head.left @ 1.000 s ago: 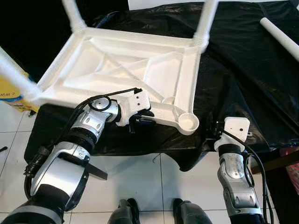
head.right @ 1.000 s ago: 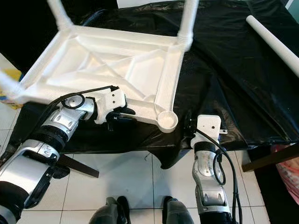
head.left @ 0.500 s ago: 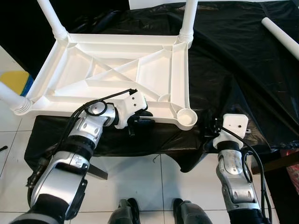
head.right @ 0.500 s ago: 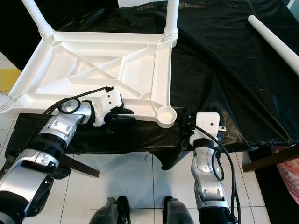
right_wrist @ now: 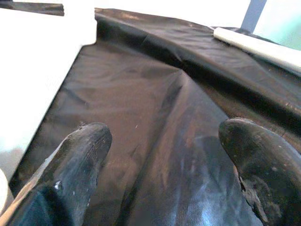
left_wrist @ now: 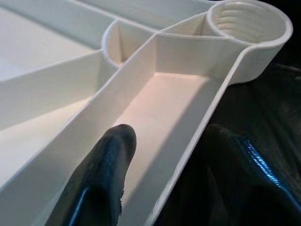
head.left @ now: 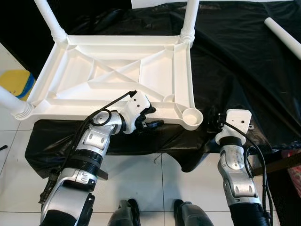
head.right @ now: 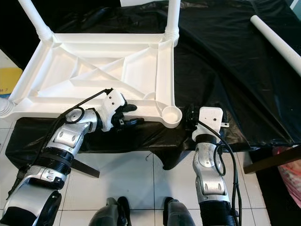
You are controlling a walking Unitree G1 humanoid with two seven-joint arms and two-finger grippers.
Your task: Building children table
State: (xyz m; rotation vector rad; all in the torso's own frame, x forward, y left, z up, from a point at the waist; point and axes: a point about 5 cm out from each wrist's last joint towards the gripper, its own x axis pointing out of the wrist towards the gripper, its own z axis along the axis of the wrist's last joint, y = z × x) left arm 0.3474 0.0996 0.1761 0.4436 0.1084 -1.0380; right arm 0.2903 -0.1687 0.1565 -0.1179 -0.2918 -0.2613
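While the upturned table top (head.left: 117,75) lies on the black-covered surface (head.left: 235,61), the left end effector (head.left: 143,120) straddles its near rail beside the empty socket (head.left: 191,117), fingers apart. The right end effector (right_wrist: 164,155) gapes empty. Fetching the loose leg (head.left: 282,30) appears next.

The upside-down table (head.left: 117,75) takes up most of the left side of the black sheet (head.left: 244,70). Its two far legs (head.left: 190,19) stick up and block the way there. The near corner socket (head.left: 192,117) is open on top. Right of the table, bare sheet runs out to the loose leg (head.left: 282,30).
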